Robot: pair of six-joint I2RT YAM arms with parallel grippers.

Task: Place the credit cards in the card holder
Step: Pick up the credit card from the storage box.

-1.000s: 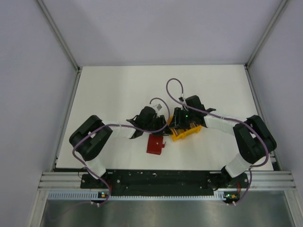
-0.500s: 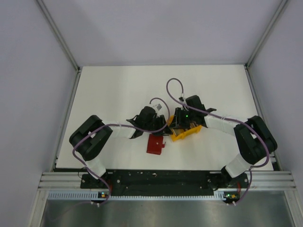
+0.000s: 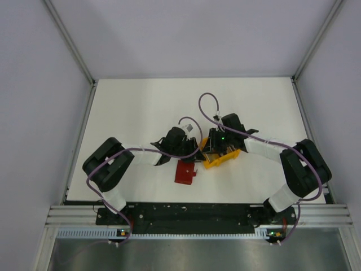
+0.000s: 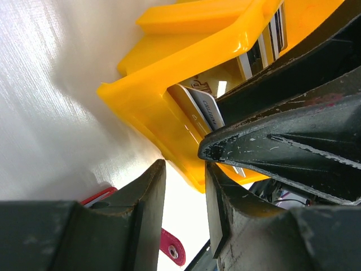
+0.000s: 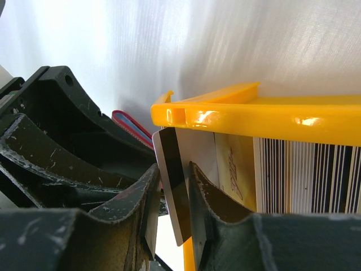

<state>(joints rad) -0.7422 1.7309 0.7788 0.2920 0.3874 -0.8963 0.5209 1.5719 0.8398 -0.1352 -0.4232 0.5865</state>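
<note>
- Counter (image 3: pixel 141 107), top view: yellow bin (image 3: pixel 221 160) near centre. Card holder (image 3: pixel 184 171) lies flat at about 8 o'clock of the bin, just beside it. Both hands crowd the bin from 10 to 12 o'clock.
- Credit cards (image 5: pixel 304 175): several stand on edge inside the bin, barcode-striped faces showing. No card lies loose on the counter.
- Right hand (image 5: pixel 173 175): narrow, fingers still closing on either side of one striped card (image 5: pixel 172 195) at the bin's end. The card's lower part is inside the bin.
- Left hand (image 4: pixel 183 169): jaws partly drawn in, with a slim gap. Its tips sit at the bin's lower wall. Whether they pinch that wall or only stand by it, I cannot tell.
- Card holder from the left wrist: only a red edge and the snap tab show at 7 o'clock. Open or folded, I cannot tell.
- Progress, as judged: early. No card is seen in or at the holder. One card is between the closing fingers, not yet gripped; the carry, the insertion and the rest of the stack are not yet done.
</note>
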